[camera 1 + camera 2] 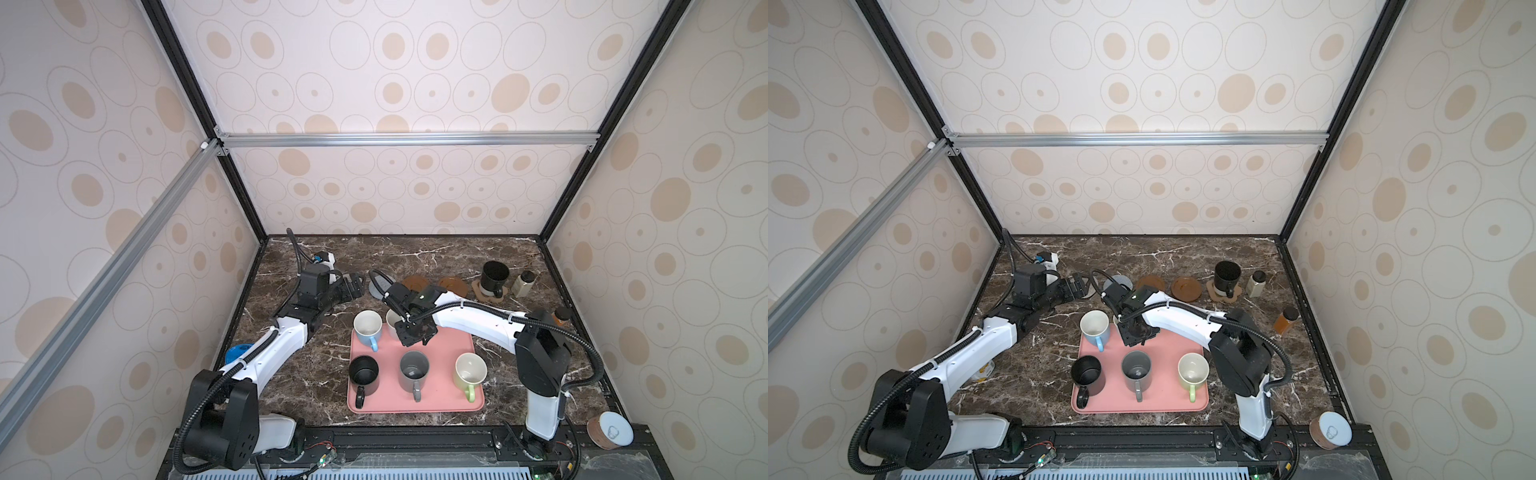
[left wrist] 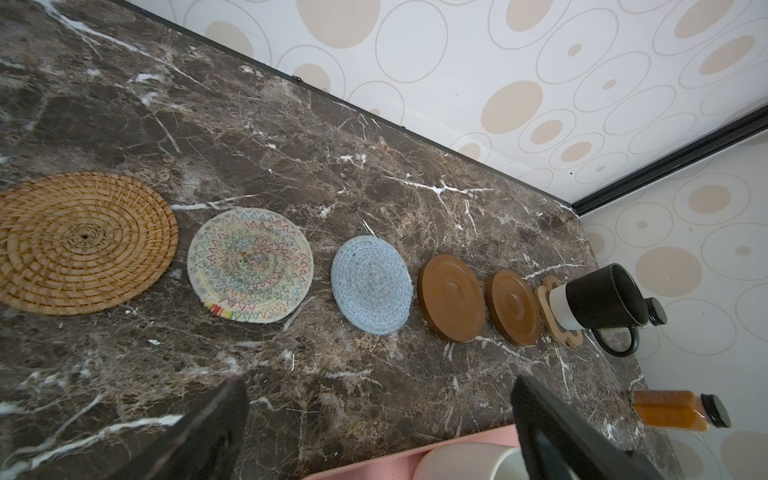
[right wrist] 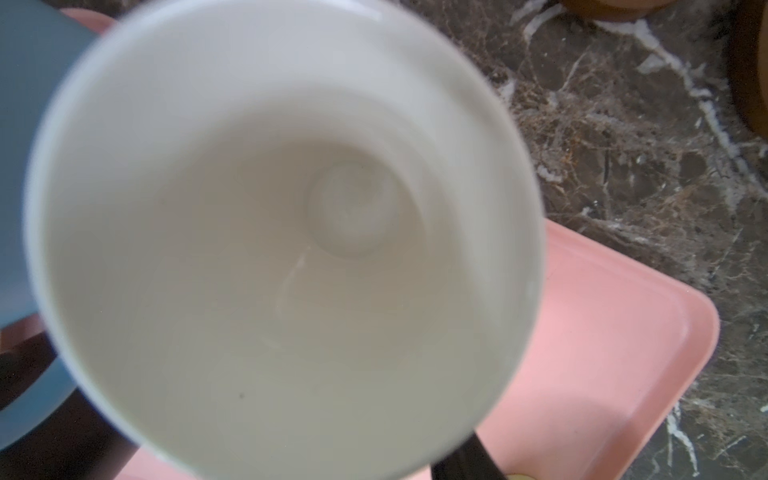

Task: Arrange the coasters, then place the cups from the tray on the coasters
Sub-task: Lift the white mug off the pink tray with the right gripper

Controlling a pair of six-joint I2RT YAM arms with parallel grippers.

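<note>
Right gripper over pale cup at far tray edge, grip unclear; left gripper wide open

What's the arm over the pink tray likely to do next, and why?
Probably close the right gripper firmly on the pale cup and lift it straight up. The gripper sits directly over that cup on the tray. Whether it grips yet is unclear. The wooden coaster beside the black cup lies bare, so it looks like the cup's destination.

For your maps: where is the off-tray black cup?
In both top views the cup is back right, on the paw coaster, between a disc and a bottle.
</note>
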